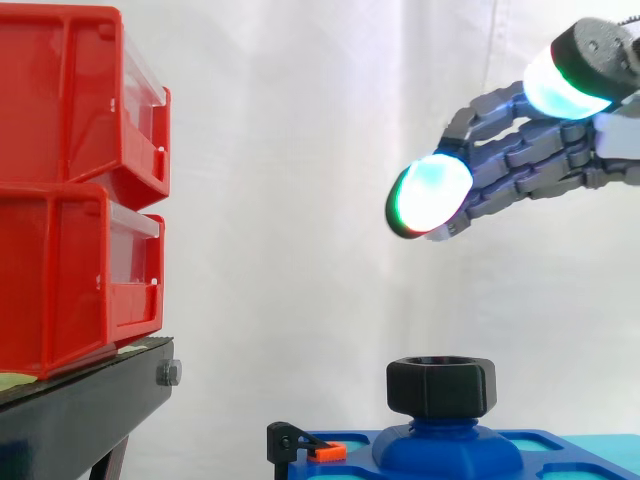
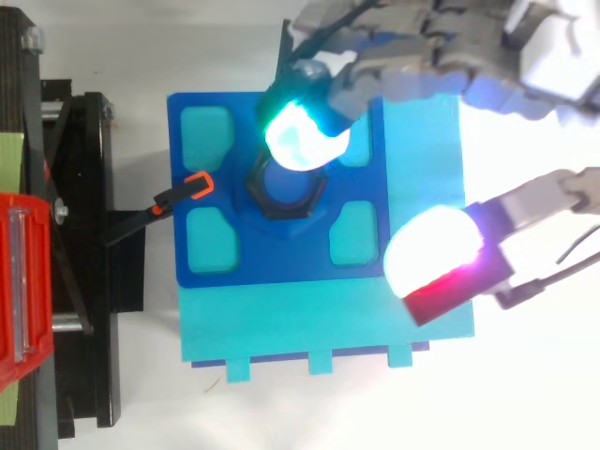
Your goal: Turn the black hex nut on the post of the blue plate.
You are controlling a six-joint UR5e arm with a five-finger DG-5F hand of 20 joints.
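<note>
A black hex nut (image 1: 441, 386) sits on the blue post of the blue plate (image 1: 500, 455) at the bottom of the side view. From above, the nut (image 2: 281, 199) rings the post near the middle of the blue plate (image 2: 206, 253), partly covered by a glowing fingertip. My hand (image 1: 540, 150) hangs well above the nut, reaching in from the upper right with its fingers stretched out and spread. It holds nothing and is open. In the top view the hand (image 2: 422, 66) comes from the top right, with the thumb pad (image 2: 436, 253) off to the right of the nut.
Two red bins (image 1: 75, 190) are stacked on a black stand (image 1: 90, 400) at the left. A black clamp with an orange tip (image 2: 192, 186) grips the plate's left edge. A cyan base (image 2: 309, 328) lies under the blue plate.
</note>
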